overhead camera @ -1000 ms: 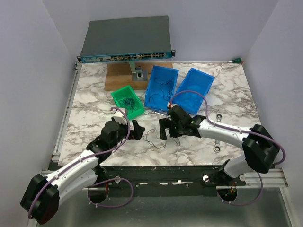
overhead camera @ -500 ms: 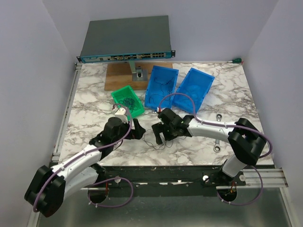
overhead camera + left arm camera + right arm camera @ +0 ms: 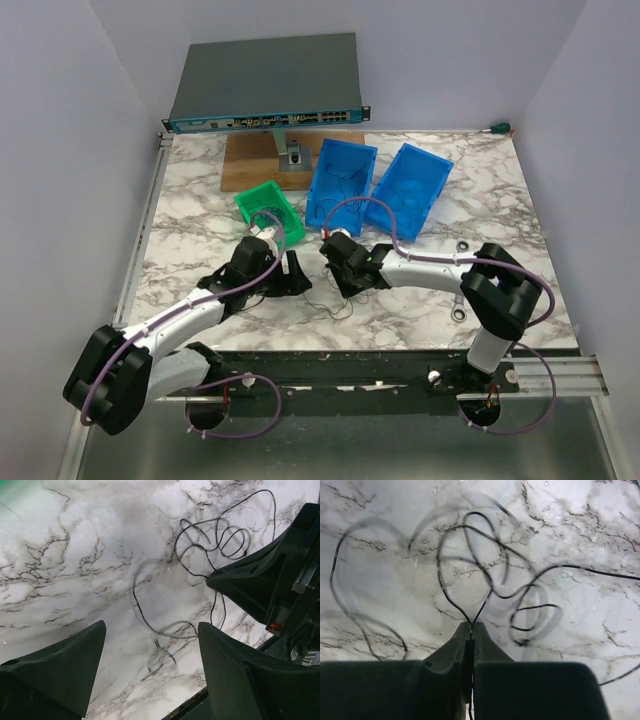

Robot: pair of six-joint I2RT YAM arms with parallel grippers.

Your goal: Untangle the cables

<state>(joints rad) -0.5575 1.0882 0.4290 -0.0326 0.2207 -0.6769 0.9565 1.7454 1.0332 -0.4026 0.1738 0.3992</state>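
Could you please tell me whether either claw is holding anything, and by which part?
The right claw pinches the cables where two strands converge at its tips; the left claw is open, holding nothing.

No legible text, labels or numbers anywhere.

1. Bare marble table (image 3: 180, 230) lies open along the left side of the top view.
2. A green bin (image 3: 243, 205), a blue bin (image 3: 318, 200) and a second blue bin (image 3: 425, 175) wall off the centre.
3. At lower centre, the left gripper (image 3: 297, 272) and right gripper (image 3: 338, 285) leave only a narrow gap, crossed by the cables (image 3: 320, 300).
4. A wrench (image 3: 458, 312) lies at lower right, beside the right arm.
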